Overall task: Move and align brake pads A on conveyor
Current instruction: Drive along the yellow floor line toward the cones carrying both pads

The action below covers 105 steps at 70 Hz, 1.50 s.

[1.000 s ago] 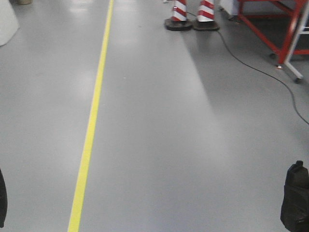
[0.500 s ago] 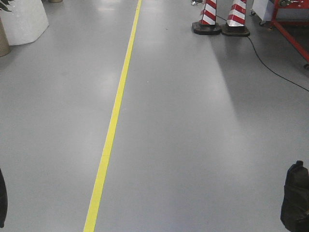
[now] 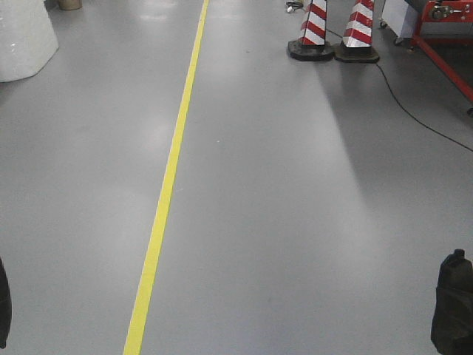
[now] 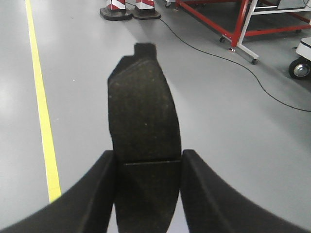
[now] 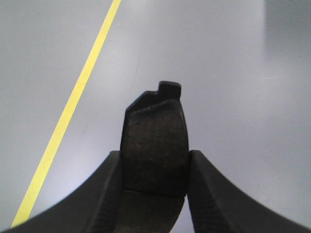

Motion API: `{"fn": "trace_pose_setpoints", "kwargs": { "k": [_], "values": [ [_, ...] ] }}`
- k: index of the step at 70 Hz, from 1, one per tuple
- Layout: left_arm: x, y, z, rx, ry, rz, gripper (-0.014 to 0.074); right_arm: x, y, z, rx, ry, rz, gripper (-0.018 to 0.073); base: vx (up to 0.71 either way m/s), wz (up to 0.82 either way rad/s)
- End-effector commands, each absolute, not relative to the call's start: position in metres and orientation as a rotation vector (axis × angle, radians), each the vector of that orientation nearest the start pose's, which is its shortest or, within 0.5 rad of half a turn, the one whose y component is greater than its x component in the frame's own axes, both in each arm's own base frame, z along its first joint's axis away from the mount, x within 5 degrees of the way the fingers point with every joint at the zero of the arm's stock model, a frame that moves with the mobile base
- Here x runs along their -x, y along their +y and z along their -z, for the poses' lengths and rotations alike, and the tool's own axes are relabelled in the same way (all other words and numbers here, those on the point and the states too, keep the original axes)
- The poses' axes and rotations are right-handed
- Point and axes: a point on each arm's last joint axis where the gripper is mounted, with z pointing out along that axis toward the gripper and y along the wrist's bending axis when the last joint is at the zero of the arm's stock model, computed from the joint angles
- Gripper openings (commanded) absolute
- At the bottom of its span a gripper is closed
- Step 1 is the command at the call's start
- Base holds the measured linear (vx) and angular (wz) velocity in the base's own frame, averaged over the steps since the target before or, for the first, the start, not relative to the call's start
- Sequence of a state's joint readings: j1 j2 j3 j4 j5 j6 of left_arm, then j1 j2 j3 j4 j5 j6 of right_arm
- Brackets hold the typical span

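Grey painted floor [image 4: 146, 29] lies under both wrist cameras, and each arm carries a pad above it. The left gripper [image 4: 148, 160] is closed to a narrow gap, just the width of the dark brake pad [image 4: 143, 111] pinched between its two black fingers [image 4: 97, 194]. Both fingers press against the pad's long edges. The pad reaches forward from the jaws, with a small square tab at its far end and a thin groove crossing it right where the fingertips grip. The right gripper [image 5: 155, 160] is set the same way, its curved black fingers [image 5: 102, 194] clamped on the sides of a second brake pad [image 5: 155, 136]. This pad also points away from the camera, tab outward, and its rough friction face is in view. Neither pad touches the floor or anything else. A yellow line [image 4: 41, 111] runs along the floor to the left of the left-hand pad. Beyond it stand two red-and-white cones [image 3: 336, 33], close together. A black cable [image 4: 228, 63] trails from them past a red frame [image 4: 228, 24] on castors. In the front view the line [image 3: 166, 185] runs away up the floor. A black shape [image 3: 452, 303] sits at the lower right edge, the brake pad held in the right gripper.
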State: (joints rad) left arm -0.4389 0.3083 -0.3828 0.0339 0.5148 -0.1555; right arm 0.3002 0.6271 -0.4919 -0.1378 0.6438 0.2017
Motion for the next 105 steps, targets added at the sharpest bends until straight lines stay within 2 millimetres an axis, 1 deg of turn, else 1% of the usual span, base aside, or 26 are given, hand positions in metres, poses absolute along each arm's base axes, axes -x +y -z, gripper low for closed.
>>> {"fn": "trace_pose_setpoints", "kwargs": {
  "k": [1,43,105],
  "values": [
    [-0.0675,-0.0307,-0.2952,-0.279,1.790,0.393,0.0157,-0.1175,0.0281,-0.2878,0.202,2.144,-0.120,0.0125,0.45,-0.11],
    [-0.0675,-0.0307,-0.2952,-0.279,1.790,0.393,0.0157,-0.1175,0.0281,-0.2878,0.202,2.144,-0.120,0.0125,0.49,-0.06],
    [-0.0675,-0.0307,-0.2952,-0.279,1.791,0.393,0.0157,-0.1176,0.0281,-0.2878,0.202,2.143,-0.121,0.0125,0.59,-0.01]
  ]
}}
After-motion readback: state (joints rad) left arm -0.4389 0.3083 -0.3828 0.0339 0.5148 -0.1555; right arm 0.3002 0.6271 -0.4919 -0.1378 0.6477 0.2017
